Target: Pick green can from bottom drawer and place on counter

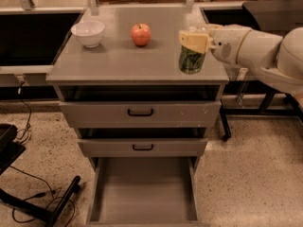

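The green can [191, 60] is upright in my gripper [194, 40], which is shut on its upper part. The can hangs over the right part of the counter [118, 60], close to its surface near the front right corner; I cannot tell if it touches. My white arm [255, 48] reaches in from the right. The bottom drawer [144, 193] stands pulled open below, its grey floor bare.
A white bowl [88, 33] sits at the counter's back left and a red-orange apple [141, 34] at the back middle. The two upper drawers [140, 112] with black handles are closed. Black cables and a stand leg [52, 207] lie on the floor at the left.
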You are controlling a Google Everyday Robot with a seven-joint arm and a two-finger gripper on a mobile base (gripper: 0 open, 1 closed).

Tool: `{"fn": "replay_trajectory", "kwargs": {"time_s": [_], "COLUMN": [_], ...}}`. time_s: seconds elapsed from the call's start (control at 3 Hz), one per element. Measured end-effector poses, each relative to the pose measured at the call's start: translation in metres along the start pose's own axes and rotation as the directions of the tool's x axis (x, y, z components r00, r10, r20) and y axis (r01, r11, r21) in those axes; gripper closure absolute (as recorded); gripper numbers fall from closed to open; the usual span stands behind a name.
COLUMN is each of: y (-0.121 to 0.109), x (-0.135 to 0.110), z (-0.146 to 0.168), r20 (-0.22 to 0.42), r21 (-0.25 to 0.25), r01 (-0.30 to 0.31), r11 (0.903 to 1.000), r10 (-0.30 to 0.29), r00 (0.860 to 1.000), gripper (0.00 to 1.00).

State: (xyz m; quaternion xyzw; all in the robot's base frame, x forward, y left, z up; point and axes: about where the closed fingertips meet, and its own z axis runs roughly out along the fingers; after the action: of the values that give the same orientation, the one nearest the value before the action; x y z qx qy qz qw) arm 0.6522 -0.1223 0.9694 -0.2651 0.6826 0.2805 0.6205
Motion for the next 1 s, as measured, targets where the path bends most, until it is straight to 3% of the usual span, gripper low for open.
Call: {"fn": "replay_trajectory", "kwargs": {"time_s": [0.33, 1.0], "y": [-0.029, -0.1], "x": [-0.016, 0.027], "z": [0.024, 0.058], "r20": [0.054, 0.08], "r21": [0.071, 0.179], "r01": [0.004, -0.066], "r11": [0.9975, 0.9817], "r10": [-0.007, 0.053], "r00": [0.999, 0.995], "gripper": [1.0, 1.0]}}
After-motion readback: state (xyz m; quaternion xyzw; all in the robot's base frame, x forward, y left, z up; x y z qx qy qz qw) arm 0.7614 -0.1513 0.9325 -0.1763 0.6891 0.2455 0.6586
